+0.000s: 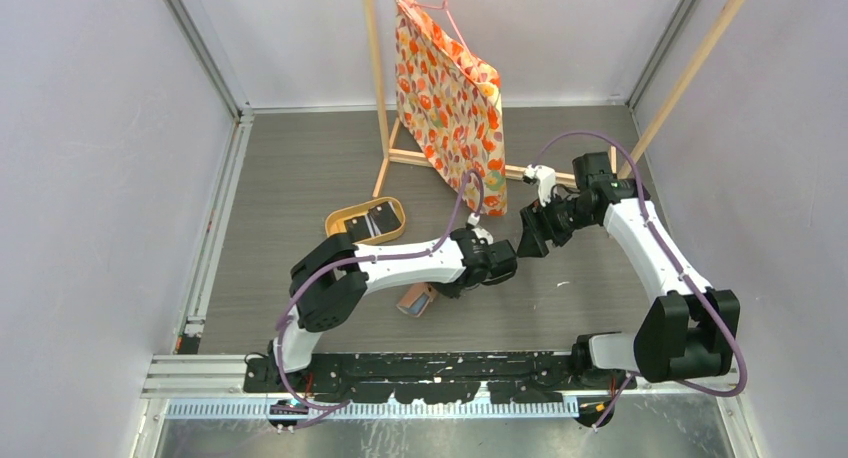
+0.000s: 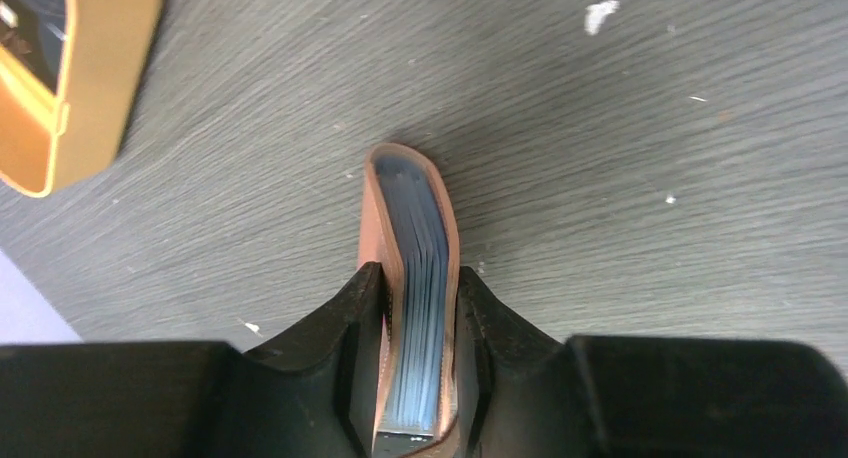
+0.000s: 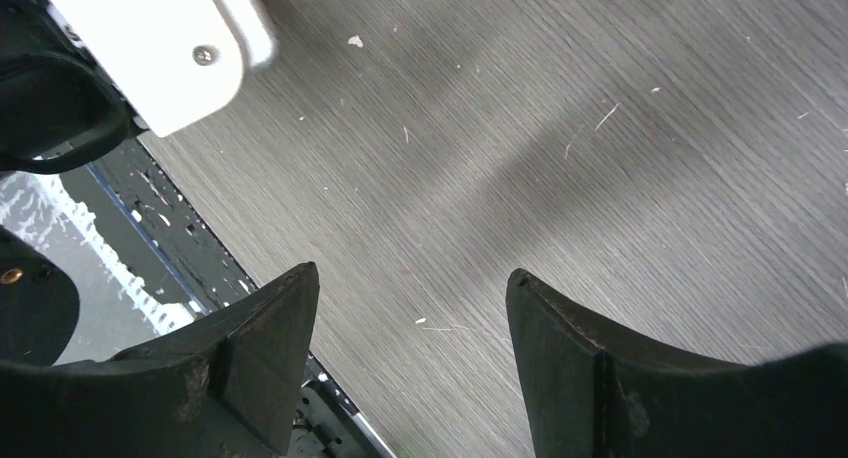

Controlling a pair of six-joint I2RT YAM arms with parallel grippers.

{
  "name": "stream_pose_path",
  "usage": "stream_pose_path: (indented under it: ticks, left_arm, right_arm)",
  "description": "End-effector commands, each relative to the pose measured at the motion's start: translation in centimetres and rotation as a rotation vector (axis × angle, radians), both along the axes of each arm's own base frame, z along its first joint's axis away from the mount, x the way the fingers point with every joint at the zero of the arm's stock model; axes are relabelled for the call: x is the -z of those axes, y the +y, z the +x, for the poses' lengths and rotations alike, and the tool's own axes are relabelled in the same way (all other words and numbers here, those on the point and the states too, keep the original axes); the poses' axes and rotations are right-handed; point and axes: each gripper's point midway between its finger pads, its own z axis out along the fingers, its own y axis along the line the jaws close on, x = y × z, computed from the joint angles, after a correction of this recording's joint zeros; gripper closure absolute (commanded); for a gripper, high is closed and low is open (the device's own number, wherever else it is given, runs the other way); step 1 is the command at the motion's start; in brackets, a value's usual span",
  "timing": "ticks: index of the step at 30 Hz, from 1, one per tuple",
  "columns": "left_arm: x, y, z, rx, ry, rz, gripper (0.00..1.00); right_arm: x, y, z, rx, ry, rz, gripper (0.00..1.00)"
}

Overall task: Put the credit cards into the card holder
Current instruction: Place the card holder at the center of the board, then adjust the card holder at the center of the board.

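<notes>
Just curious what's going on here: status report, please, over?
Left gripper shut on card holder. Right gripper open, empty. Cards in tray. Nothing blocking.

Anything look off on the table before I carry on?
Nothing serious. The card holder is clamped on edge in the left gripper and looks intact. Only a few small white flecks litter the table.

Grey wood-grain table, pale walls, wooden rack
</notes>
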Motion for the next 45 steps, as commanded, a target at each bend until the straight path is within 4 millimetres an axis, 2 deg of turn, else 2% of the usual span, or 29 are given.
stream_pose_path:
  ticks: [1, 5, 11, 15, 18, 21, 26, 30, 33, 37, 41, 45]
  left_arm:
    - [1.8, -4.1, -2.1, -0.032, 0.112, -0.194, 0.68]
    - [1.4, -5.0, -2.6, -0.028, 0.126, -0.248, 0.57]
    - [0.0, -6.1, -2.6, -0.018, 0.121, -0.323, 0.47]
    - [-2.5, -7.2, -2.4, 0.010, 0.094, -0.423, 0.45]
    - [-5.4, -7.8, -2.3, 0.045, 0.060, -0.541, 0.45]
    - [-7.7, -7.5, -2.5, 0.087, 0.013, -0.655, 0.45]
    - [-8.9, -4.2, -2.6, 0.132, -0.093, -0.759, 0.46]
    - [-7.4, -0.6, -2.7, 0.109, -0.127, -0.813, 0.48]
    - [-6.0, 1.1, -3.0, 0.086, -0.105, -0.883, 0.49]
    - [-5.1, 2.7, -3.1, 0.098, -0.122, -0.934, 0.48]
    - [-3.5, 4.0, -2.5, 0.093, -0.167, -0.912, 0.44]
    - [-2.3, 4.3, -2.1, 0.068, -0.162, -0.907, 0.42]
  right_arm:
    - [-1.6, -0.2, 0.3, -0.016, -0.066, -0.003, 0.27]
    - [-1.5, -0.2, 0.2, -0.022, -0.050, 0.003, 0.27]
    - [-1.6, -0.1, 0.1, -0.021, -0.048, 0.009, 0.27]
    - [-1.4, 0.0, 0.0, -0.024, -0.035, 0.014, 0.27]
    - [-1.4, 0.1, -0.2, -0.031, -0.029, 0.022, 0.27]
    - [-1.4, 0.4, -0.7, -0.055, -0.019, 0.044, 0.27]
    - [-2.0, 1.9, -3.5, -0.242, -0.051, 0.151, 0.27]
    - [-2.4, 3.1, -7.2, -0.514, -0.169, 0.267, 0.27]
    - [-2.5, 3.9, -9.4, -0.690, -0.247, 0.315, 0.22]
    - [-1.9, 5.7, -10.8, -0.897, -0.294, 0.306, 0.20]
    - [-0.6, 8.3, -11.0, -1.112, -0.374, 0.259, 0.20]
    - [0.6, 10.5, -10.5, -1.239, -0.389, 0.237, 0.31]
